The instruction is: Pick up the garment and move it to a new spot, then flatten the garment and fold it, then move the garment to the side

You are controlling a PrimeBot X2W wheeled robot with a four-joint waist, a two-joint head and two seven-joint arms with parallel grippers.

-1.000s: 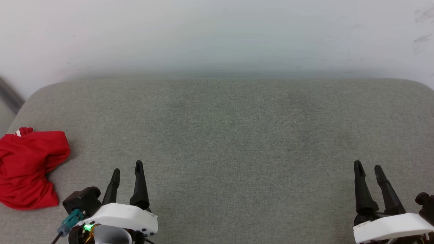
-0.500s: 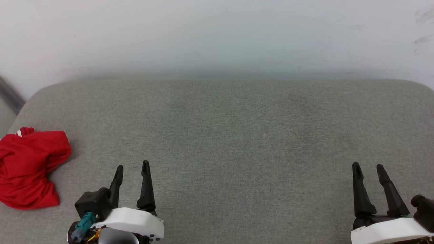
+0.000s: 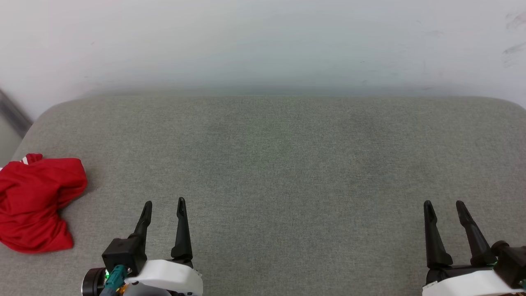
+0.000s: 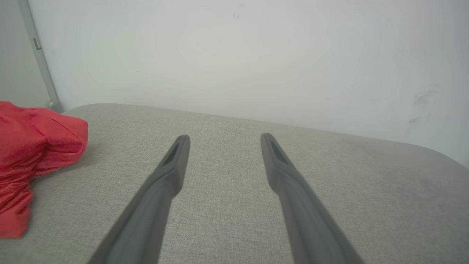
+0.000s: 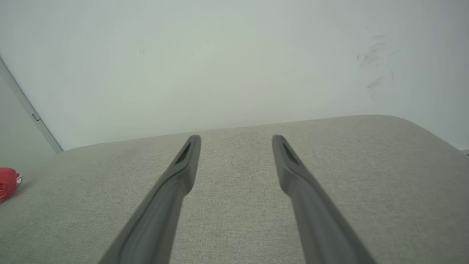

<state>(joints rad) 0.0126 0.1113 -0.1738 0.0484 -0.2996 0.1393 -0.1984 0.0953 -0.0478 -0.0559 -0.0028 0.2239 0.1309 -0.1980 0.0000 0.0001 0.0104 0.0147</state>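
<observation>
Head view shows left gripper (image 3: 164, 202) and right gripper (image 3: 443, 204), fingers spread empty, garment (image 3: 35, 203) crumpled leftward.

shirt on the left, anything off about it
Yes: the shirt lies crumpled in a heap at the cushion's left edge, not spread flat. The left gripper and right gripper are open, not touching it.

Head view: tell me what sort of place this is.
Likely a plain indoor room for cloth handling: a grey fabric-covered padded surface against a scuffed white wall, with a crumpled red garment at its left edge.
</observation>
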